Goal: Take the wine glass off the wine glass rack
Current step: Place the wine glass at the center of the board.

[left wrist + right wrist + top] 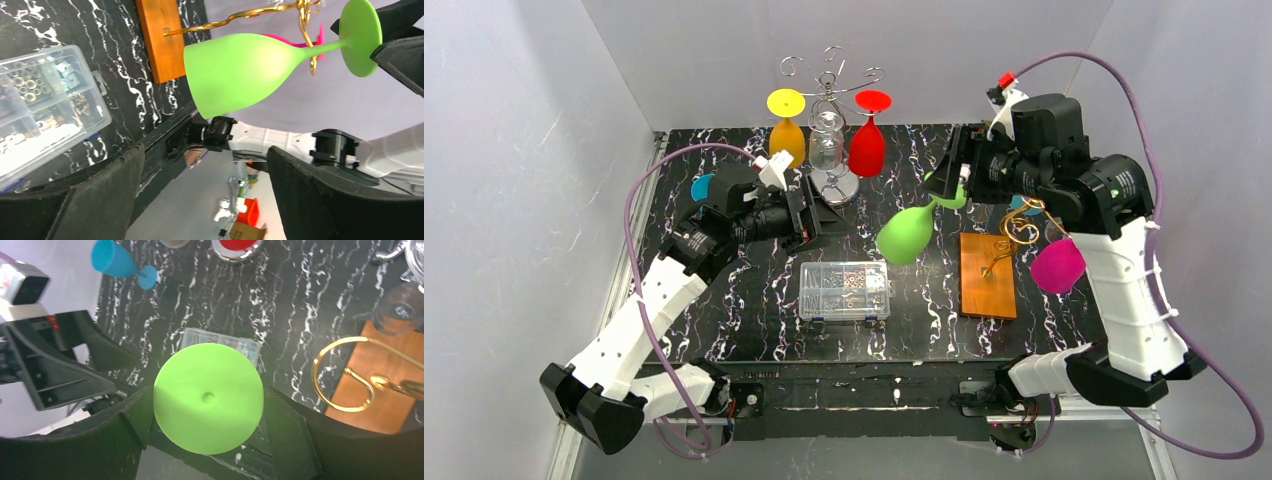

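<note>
My right gripper [954,182] is shut on the round foot [207,397] of a green wine glass [907,232], one finger on each side of the disc. The glass hangs tilted in the air, bowl down and to the left, clear of the gold wire rack [1016,230] on its wooden base [987,278]. A pink wine glass [1058,266] hangs on that rack. My left gripper [816,212] stands open and empty, left of the green bowl [235,72] and pointing toward it.
A clear plastic parts box [845,290] lies mid-table under the green glass. At the back stands a silver rack [829,90] with a yellow glass [787,135], a clear one [827,140] and a red one [868,140]. A blue glass [702,186] lies far left.
</note>
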